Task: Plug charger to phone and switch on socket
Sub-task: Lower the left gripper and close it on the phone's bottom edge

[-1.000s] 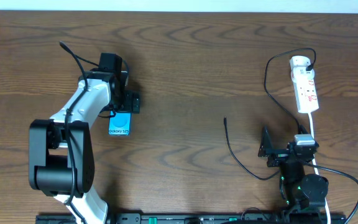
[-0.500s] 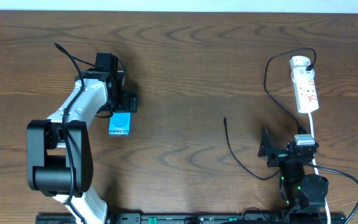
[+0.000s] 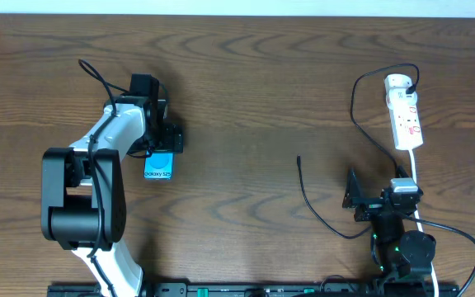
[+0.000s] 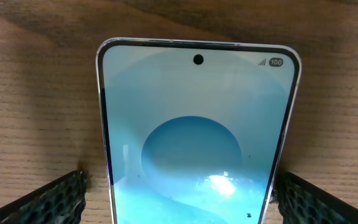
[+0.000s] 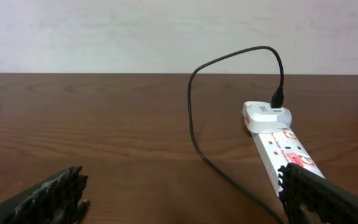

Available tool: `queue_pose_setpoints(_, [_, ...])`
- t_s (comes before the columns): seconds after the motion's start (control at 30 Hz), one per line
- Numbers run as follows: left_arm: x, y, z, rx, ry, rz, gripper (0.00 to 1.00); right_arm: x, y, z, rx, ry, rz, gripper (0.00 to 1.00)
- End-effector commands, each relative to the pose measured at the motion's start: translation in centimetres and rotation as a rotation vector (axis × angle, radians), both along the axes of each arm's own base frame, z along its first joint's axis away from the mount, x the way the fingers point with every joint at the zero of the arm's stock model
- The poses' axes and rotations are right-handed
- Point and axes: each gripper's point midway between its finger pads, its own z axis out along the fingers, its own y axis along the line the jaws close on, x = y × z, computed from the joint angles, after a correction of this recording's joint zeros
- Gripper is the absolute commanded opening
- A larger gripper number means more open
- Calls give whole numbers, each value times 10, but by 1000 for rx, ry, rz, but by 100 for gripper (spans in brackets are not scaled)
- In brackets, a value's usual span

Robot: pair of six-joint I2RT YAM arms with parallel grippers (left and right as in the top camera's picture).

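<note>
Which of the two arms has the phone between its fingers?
The left arm: its fingers flank the phone. The right arm sits far off, near the power strip.

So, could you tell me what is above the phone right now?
The left gripper sits over the phone, a finger on each side; overhead it hides the phone's far end. Contact cannot be judged.

The overhead camera looks straight down on the whole table (image 3: 246,99) from well above. The left wrist camera sits very close over the phone (image 4: 197,137), facing down its screen, and the overhead view shows that same phone. The right wrist camera looks low across the tabletop toward the back wall (image 5: 135,31), sharing the socket (image 5: 281,146) and the charger (image 5: 190,106) with the overhead view.
</note>
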Motion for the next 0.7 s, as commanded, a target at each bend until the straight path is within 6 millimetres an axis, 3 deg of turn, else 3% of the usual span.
queue_pose_setpoints(0.0, [-12,2,-19,5,63,7,98,0,0,0,9,0,-3,99])
queue_pose_setpoints(0.17, [-12,2,-19,5,65,8,100,0,0,0,9,0,-3,99])
queue_pose_setpoints(0.3, [-13,2,-19,5,67,8,85,0,0,0,9,0,-3,99])
queue_pose_setpoints(0.67, [-13,2,-19,5,67,8,77,0,0,0,9,1,-3,99])
